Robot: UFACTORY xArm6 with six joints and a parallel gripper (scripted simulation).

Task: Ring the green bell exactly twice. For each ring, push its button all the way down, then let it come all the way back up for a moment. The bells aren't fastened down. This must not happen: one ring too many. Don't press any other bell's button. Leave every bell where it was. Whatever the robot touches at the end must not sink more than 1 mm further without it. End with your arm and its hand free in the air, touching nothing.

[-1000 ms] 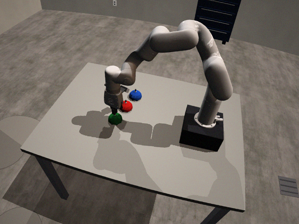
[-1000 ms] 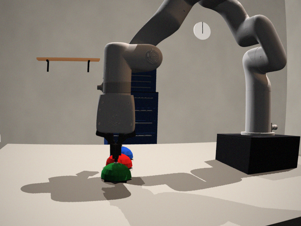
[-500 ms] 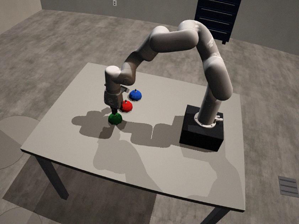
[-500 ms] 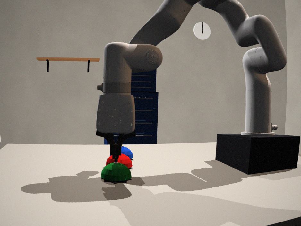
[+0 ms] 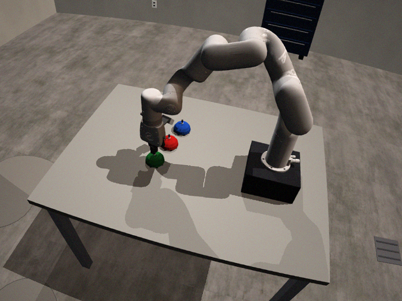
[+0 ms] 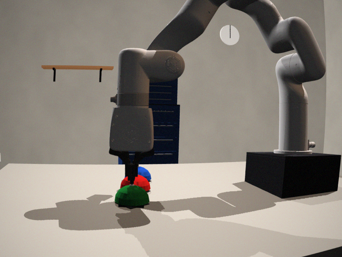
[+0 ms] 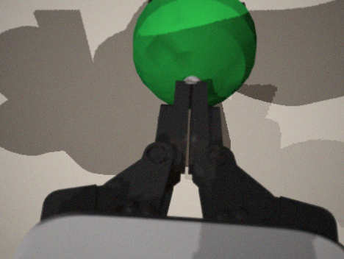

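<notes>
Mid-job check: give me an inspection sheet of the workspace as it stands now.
Surface: grey table, shadowed around the bells.
Job's things: green bell in front; its small pale button shows just beyond the fingertips.
Clutter: red bell and blue bell behind it, untouched.
Grippers: tool shut, holding nothing, tips on the button.
Cables: nothing seen.
Surroundings: black arm base, blue drawer cabinet, wall shelf.

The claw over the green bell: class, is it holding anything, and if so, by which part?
Nothing is held. The claw is shut on nothing, its closed fingertips set on the small silver button atop the green bell, pressing rather than gripping.
</notes>
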